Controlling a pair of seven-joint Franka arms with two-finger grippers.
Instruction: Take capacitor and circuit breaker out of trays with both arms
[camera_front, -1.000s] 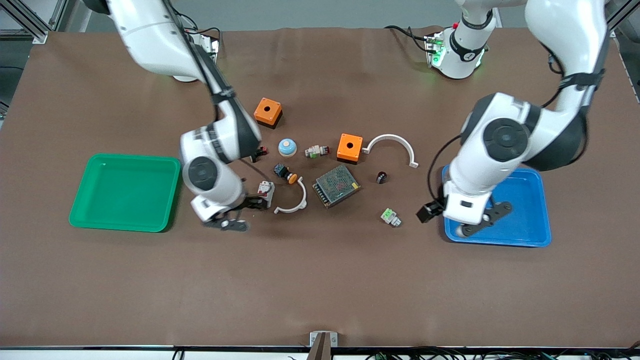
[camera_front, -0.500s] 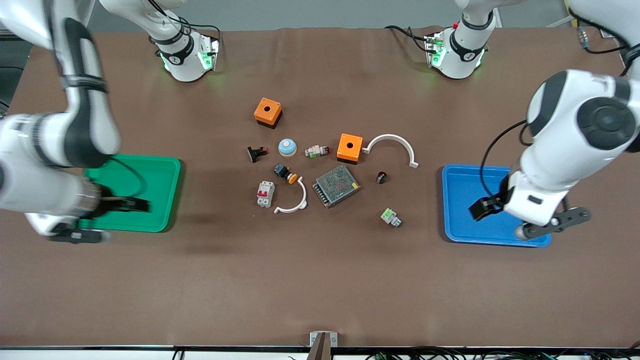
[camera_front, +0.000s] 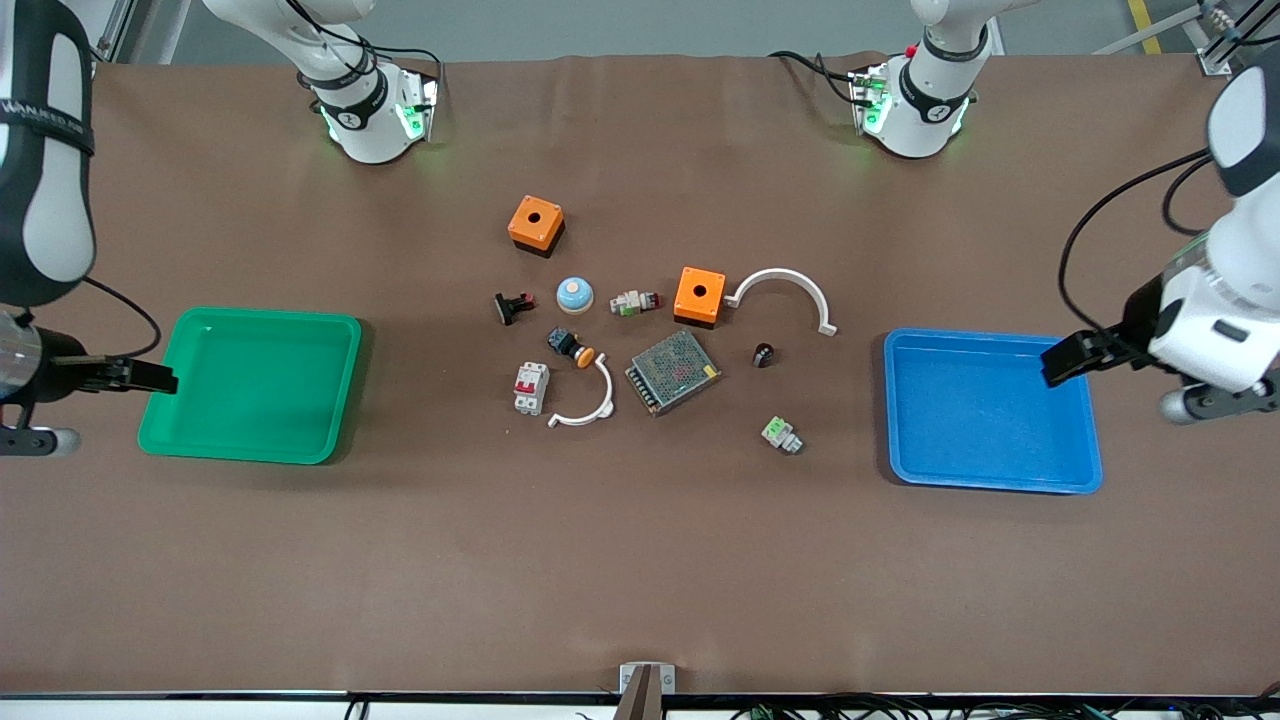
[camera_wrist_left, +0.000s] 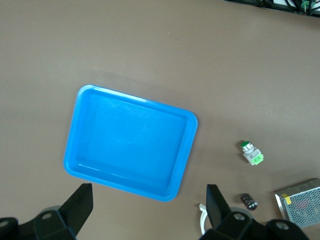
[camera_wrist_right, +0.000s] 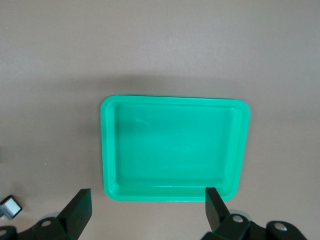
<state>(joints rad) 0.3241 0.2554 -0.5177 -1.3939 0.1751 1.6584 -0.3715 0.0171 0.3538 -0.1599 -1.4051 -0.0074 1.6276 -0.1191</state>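
Past each tray's outer end, left pincer (camera_wrist_left: 147, 212) and right pincer (camera_wrist_right: 147, 212) hang wide, their arms partly cropped.

capacitor (camera_front: 763, 354): tiny black cylinder, lying on the table toward the left arm's end of the parts cluster; also in left wrist view (camera_wrist_left: 248, 201)
breaker (camera_front: 531, 387): white block, red lever, flat on the table, toward the right arm's end of the cluster

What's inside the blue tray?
Nothing: the blue tray shows only its bare floor in both the front and left wrist views. The capacitor sits on the table, outside it.
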